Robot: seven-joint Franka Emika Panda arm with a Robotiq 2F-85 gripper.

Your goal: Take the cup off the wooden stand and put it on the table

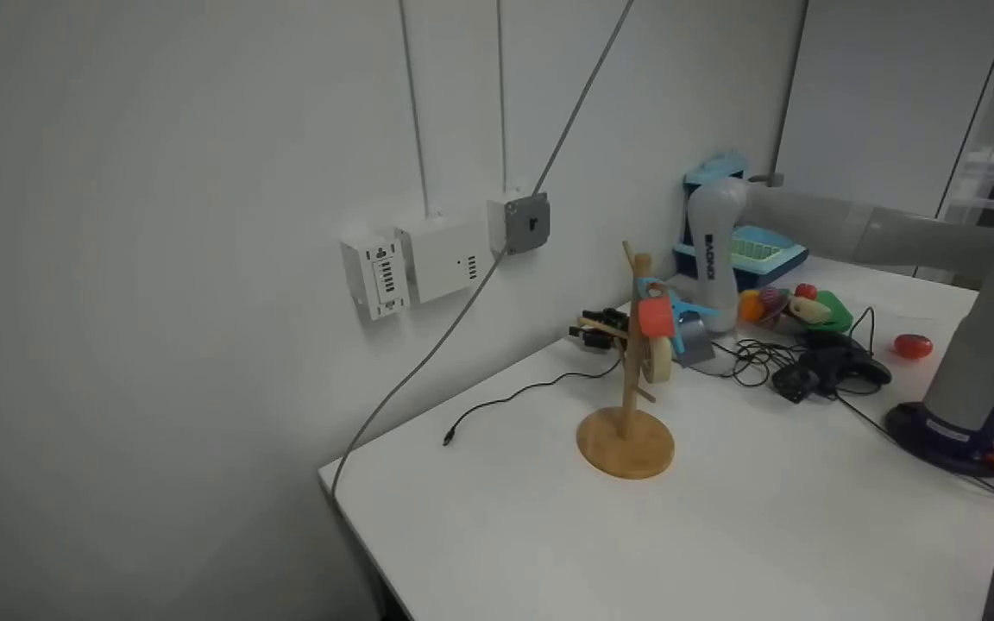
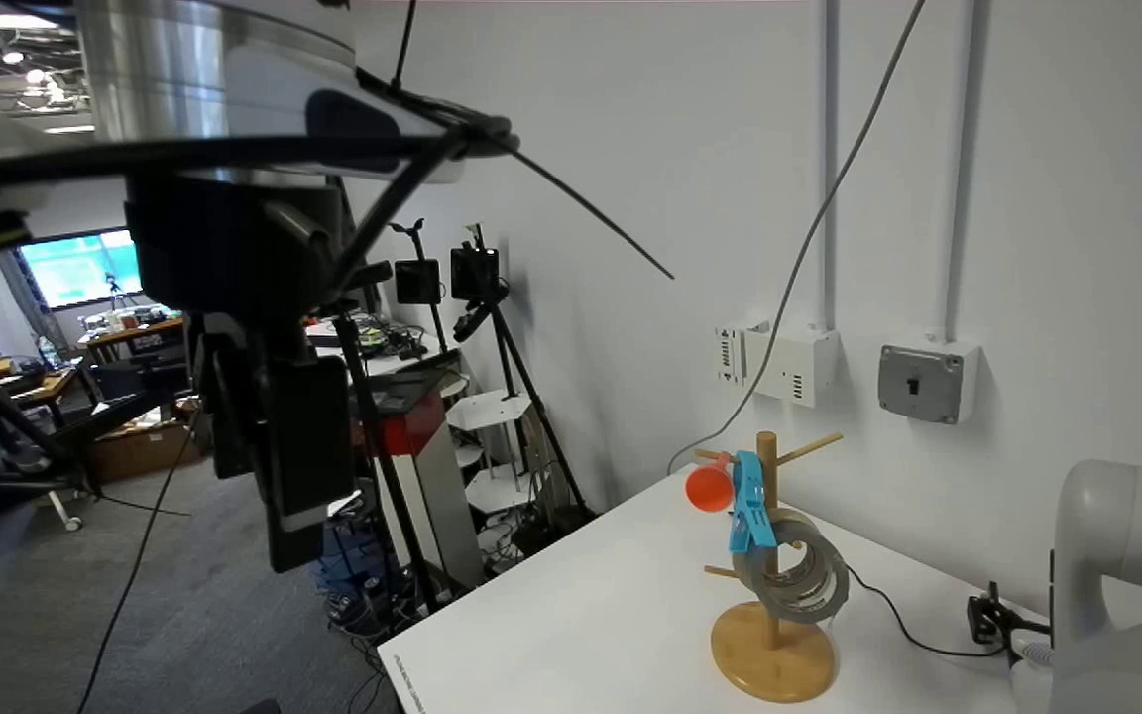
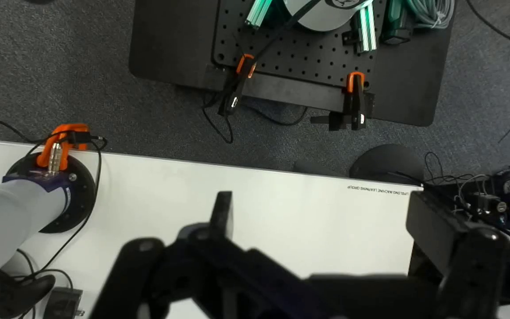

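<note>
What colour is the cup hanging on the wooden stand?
Red-orange; the cup shows best in an exterior view.

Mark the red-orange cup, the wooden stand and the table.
Red-orange cup [image 2: 709,489]: in an exterior view, on its round part facing the camera.
Wooden stand [image 2: 774,671]: in an exterior view, on its round base.
Table [image 1: 721,539]: in an exterior view, on its bare white top.

Pale wall [image 1: 186,285], dark grey carpet [image 2: 36,620], lit ceiling lamps [image 2: 35,76], glowing screen [image 2: 65,274].

At ten o'clock in an exterior view, the white wrist [image 2: 269,94] has a silver band [image 2: 155,84], dark oval patch [image 2: 348,114] and blurred black cable [image 2: 224,151]; the gripper [image 3: 321,218] is black.
</note>
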